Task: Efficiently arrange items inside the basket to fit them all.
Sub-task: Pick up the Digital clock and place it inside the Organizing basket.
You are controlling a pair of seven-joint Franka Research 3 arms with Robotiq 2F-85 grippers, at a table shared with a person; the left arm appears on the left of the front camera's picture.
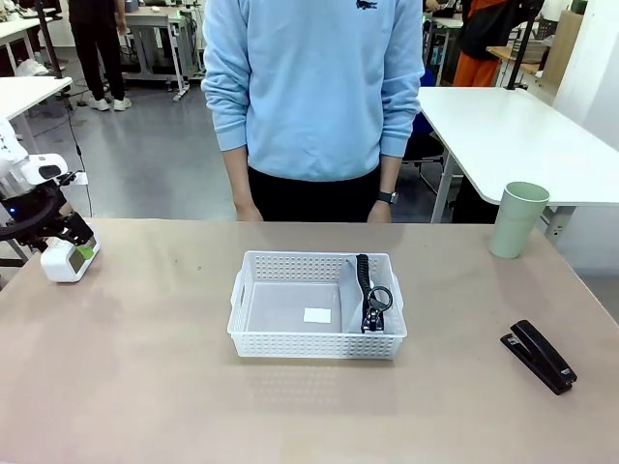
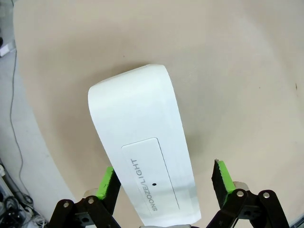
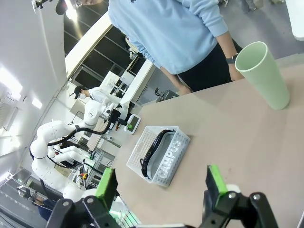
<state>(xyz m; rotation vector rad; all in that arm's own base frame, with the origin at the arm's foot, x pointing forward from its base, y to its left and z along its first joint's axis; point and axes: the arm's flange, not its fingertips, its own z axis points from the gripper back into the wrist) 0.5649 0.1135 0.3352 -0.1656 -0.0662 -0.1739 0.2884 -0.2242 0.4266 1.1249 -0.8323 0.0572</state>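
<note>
Basket [image 1: 317, 304] mid-table, in front of person. Grey pouch [image 1: 350, 290] already inside, stood on edge along right wall, strap [image 1: 363, 275] on top; probably set so to leave floor free for the rest. White box [image 2: 142, 142] on table at far left, well apart from basket. Left gripper [image 2: 164, 176] wide, straddling box across its narrow width for pickup, one pad plainly clear of it, no squeeze yet. Right gripper [image 3: 159, 183] wide, empty. Cup [image 1: 517, 219] upright, stapler [image 1: 539, 355] flat, both on table's right side, outside basket.
</note>
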